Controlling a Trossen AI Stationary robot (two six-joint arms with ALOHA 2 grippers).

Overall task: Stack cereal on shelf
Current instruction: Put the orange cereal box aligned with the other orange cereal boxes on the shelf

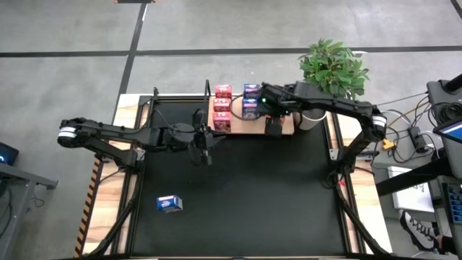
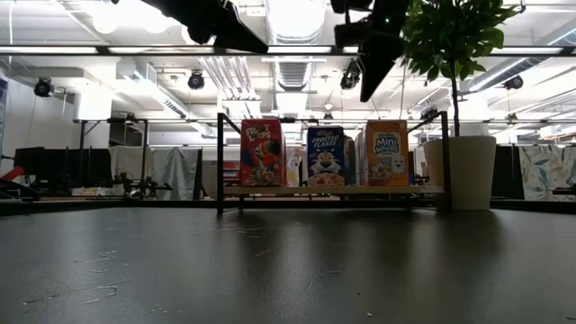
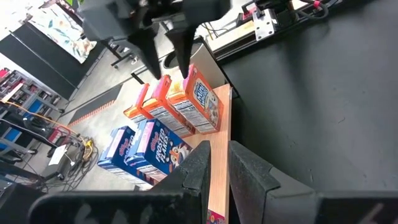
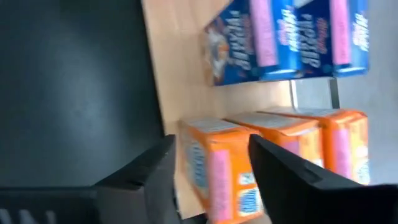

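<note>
Overhead, the right gripper hangs over the shelf at the tabletop's far edge — fingers spread either side of the front orange cereal box, not clamping it. Red boxes and blue boxes stand alongside. One blue box lies toward the near-left corner. The left gripper — nearly closed, empty — hovers mid-tabletop.

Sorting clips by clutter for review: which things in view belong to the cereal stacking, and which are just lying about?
Part of the job:
- shelf
- red boxes, blue boxes and orange boxes standing on it
- loose blue box on the table
- right gripper, jaws either side of the front orange box
- left gripper, waiting mid-table

Just there:
- potted plant
- cables
</note>
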